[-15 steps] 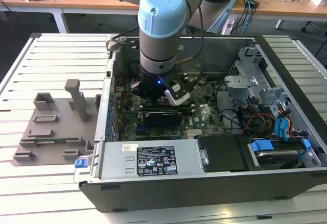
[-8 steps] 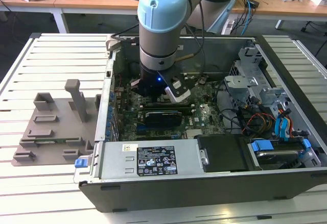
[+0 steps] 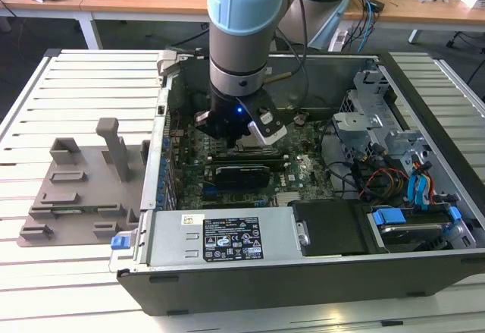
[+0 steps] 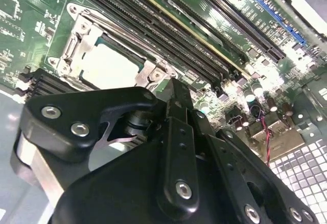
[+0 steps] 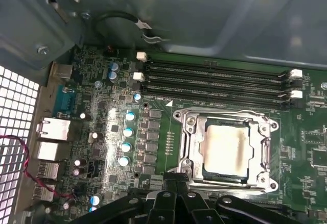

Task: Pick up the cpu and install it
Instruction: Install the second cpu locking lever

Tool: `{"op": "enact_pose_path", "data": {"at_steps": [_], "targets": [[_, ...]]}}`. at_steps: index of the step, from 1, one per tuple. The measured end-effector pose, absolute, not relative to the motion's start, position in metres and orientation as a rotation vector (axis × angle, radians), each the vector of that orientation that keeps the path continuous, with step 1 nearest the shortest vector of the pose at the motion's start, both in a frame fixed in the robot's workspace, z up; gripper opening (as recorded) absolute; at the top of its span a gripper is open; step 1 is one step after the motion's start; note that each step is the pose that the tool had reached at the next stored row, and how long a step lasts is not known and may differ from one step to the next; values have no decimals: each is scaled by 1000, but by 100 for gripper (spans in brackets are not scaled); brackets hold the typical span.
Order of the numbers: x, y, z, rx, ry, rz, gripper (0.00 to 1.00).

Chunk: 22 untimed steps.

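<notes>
You have the cpu [image 5: 225,148] seated in the socket frame [image 5: 227,150]
The hand [image 5: 176,183] hovers just beside the frame; it is closed

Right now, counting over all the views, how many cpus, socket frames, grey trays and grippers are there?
cpu: 1
socket frame: 1
grey tray: 1
gripper: 1
Total: 4
</notes>
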<state>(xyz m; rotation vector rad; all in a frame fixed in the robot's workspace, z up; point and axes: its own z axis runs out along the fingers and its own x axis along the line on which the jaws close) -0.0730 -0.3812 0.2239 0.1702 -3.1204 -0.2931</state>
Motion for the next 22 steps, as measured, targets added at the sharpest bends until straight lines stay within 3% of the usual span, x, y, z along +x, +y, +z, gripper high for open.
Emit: {"op": "enact_pose_path", "data": {"at_steps": [13, 22], "targets": [[-35, -350, 227, 168, -3118, -153, 11], [-33, -343, 266, 168, -3119, -95, 11]]}}
